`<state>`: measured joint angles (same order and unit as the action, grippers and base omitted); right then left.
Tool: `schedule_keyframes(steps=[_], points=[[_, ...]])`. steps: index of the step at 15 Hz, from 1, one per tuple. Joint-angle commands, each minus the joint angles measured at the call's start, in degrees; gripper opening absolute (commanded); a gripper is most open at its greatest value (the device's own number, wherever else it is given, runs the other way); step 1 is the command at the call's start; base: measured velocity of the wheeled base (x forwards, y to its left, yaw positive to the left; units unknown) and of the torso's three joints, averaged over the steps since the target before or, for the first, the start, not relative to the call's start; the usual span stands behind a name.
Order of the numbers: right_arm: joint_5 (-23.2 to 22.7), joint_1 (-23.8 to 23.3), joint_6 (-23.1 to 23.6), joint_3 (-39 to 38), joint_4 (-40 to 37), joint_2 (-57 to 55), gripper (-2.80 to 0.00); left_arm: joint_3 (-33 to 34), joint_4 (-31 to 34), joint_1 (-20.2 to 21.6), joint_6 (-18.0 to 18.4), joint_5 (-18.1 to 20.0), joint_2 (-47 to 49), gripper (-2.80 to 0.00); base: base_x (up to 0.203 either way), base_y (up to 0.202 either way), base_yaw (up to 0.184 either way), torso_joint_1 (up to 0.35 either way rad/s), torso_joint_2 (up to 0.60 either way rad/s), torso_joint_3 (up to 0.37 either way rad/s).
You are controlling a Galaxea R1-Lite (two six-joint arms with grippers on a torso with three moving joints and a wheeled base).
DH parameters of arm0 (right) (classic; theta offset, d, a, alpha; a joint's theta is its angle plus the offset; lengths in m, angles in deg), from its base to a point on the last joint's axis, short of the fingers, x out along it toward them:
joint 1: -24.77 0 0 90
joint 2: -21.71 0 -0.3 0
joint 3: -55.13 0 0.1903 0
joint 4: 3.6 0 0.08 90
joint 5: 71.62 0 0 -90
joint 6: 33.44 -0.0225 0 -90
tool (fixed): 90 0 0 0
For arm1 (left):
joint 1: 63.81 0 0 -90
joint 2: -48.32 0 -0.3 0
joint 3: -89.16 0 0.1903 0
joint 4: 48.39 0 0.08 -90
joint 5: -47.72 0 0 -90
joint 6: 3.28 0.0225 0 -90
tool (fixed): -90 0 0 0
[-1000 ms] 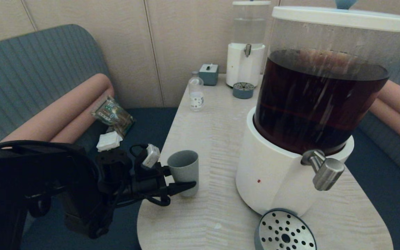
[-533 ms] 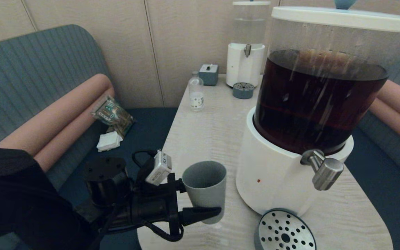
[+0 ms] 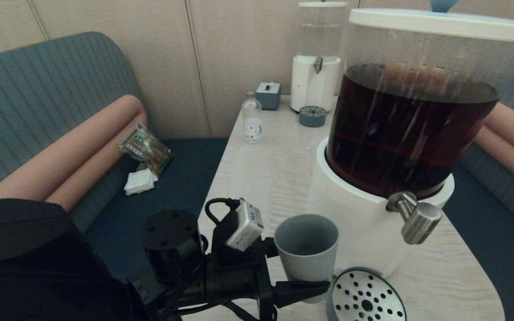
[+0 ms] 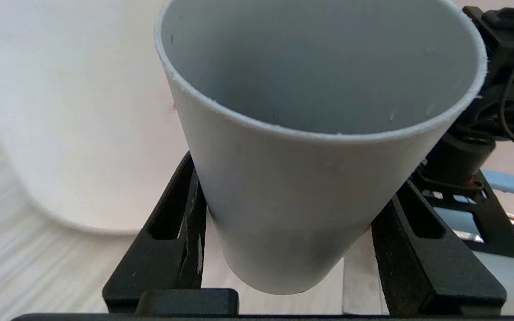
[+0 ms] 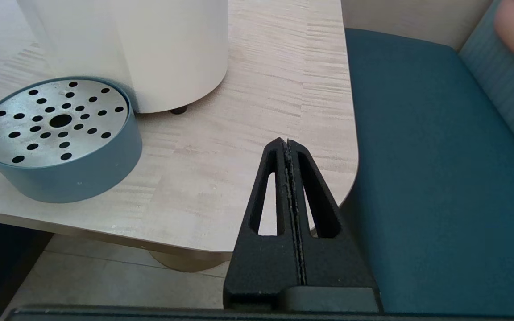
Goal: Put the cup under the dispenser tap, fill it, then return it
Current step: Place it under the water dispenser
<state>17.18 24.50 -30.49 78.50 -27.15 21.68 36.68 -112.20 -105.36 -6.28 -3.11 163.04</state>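
Observation:
The grey cup [image 3: 306, 252] hangs upright and empty above the table, held by my left gripper [image 3: 308, 278], which is shut on its lower wall. In the left wrist view the cup [image 4: 301, 187] fills the space between both black fingers [image 4: 181, 236]. It sits just left of the perforated drip tray [image 3: 366, 296] and left of and below the brushed-steel dispenser tap [image 3: 417, 218] of the large white-based dispenser [image 3: 359, 223] with dark liquid. My right gripper [image 5: 287, 147] is shut and empty near the table's front right corner, outside the head view.
A smaller clear-liquid dispenser [image 3: 316, 67], its small drip tray [image 3: 312, 116], a clear labelled bottle [image 3: 252, 118] and a grey box [image 3: 268, 95] stand at the table's far end. Snack packet [image 3: 143, 147] and tissue [image 3: 139, 182] lie on the left bench. The table edge [image 5: 353, 156] borders the blue seat.
My left gripper has carried the cup off the table's left edge, rightward and nearer, until it hangs beside the drip tray in front of the dispenser base.

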Motion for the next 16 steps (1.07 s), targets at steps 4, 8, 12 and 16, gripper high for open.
schedule_keyframes(steps=[4, 8, 12, 16], points=[[-0.02, 0.00, 0.04, -0.53, 0.01, 0.11, -2.80, -6.00, -0.49, -3.69, -0.87, -1.69, 6.31, -2.80, 0.000, 0.000, 0.000, 0.000, 0.00, 0.000], [-0.02, 0.00, 0.04, -0.53, 0.01, 0.20, -2.80, -10.53, -0.49, -5.53, -1.74, -2.97, 9.65, -2.80, 0.000, 0.000, 0.000, 0.000, 0.00, 0.000], [-0.02, 0.00, 0.04, -0.53, 0.01, 0.13, -2.80, -13.78, -0.49, -7.17, -2.27, -4.18, 13.43, -2.80, 0.000, 0.000, 0.000, 0.000, 0.00, 0.000], [-0.02, -0.01, 0.04, -0.53, 0.01, 0.20, -2.80, -18.29, -0.49, -7.58, -2.88, -4.98, 16.36, -2.80, 0.000, 0.000, 0.000, 0.000, 0.00, 0.000]])
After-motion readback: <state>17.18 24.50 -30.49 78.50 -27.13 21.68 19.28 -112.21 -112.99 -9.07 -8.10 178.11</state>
